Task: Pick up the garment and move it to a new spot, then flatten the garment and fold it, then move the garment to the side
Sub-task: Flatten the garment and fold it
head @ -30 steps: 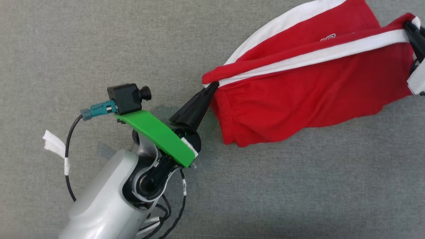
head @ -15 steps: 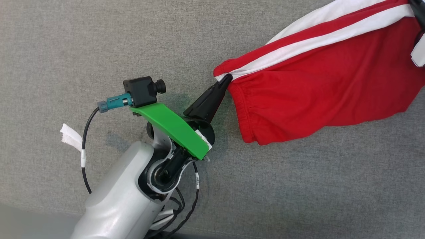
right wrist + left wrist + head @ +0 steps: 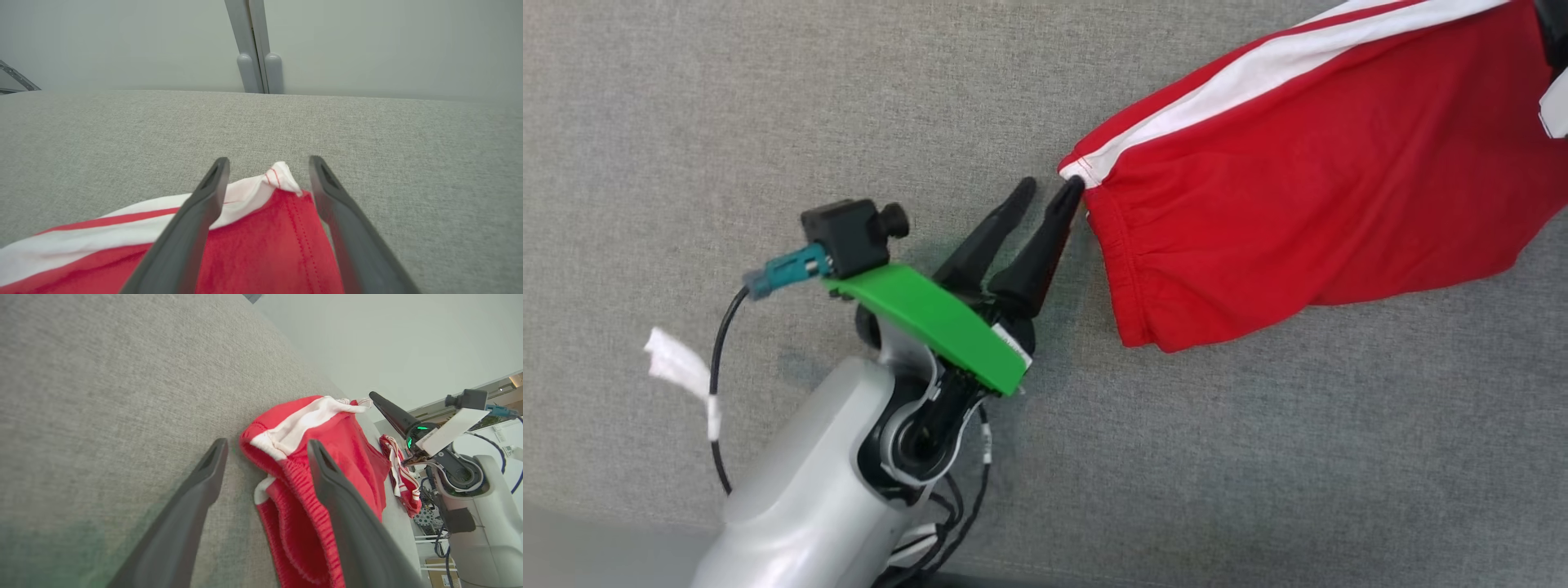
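The garment (image 3: pixel 1307 171), red shorts with white side stripes, lies spread on the grey fabric surface (image 3: pixel 768 98) at the upper right of the head view. My left gripper (image 3: pixel 1052 186) is open at the garment's left waistband corner, one fingertip touching the hem. In the left wrist view my left gripper (image 3: pixel 265 447) is open, and the elastic waistband (image 3: pixel 286 465) lies loose between and under its fingers. My right gripper (image 3: pixel 269 161) is open too, with the garment's white corner (image 3: pixel 282 173) resting free between its fingers on the surface.
In the left wrist view my right arm (image 3: pixel 461 473) stands beyond the garment. Past the surface's edge there lies another red and white striped cloth (image 3: pixel 398 477). Behind the far edge, a pale wall with a grey post (image 3: pixel 255 49) rises. A white tape tag (image 3: pixel 674 363) hangs on my left arm's cable.
Both grippers opened and let go of the garment's corners. The garment, which was stretched between them, now rests flat on the surface. The head view shifted a little.
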You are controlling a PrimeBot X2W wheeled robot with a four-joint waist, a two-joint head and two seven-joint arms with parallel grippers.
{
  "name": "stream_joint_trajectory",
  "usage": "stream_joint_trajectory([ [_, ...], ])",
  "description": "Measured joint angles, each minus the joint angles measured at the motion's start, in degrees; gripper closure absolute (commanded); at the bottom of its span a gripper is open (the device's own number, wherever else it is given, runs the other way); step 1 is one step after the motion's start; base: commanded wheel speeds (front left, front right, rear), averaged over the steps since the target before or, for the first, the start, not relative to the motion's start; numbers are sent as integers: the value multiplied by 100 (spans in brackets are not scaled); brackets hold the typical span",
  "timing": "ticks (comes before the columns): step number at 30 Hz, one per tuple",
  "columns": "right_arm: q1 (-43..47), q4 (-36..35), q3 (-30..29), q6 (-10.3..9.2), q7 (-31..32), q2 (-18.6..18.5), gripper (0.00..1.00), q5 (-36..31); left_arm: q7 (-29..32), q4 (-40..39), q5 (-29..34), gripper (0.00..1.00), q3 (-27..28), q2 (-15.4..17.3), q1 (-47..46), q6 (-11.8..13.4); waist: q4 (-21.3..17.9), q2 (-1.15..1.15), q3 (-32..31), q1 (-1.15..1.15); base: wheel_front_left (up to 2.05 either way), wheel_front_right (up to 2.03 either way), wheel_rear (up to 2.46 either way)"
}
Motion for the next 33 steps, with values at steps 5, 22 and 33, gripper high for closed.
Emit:
stream_joint_trajectory([
  [5,110,90,60,0,-59,-119,0,36,-934,-166,1026,0,-3,322,229,258,-30,0,-144,0,0,0,0],
  [22,356,506,51,1,1383,-311,0,-573,-1393,-996,4208,0,1259,-255,1816,130,214,0,-278,0,0,0,0],
  [33,591,533,-129,-4,1469,148,100,-27,-1394,-809,4964,0,2136,-690,2385,-458,212,0,-549,0,0,0,0],
])
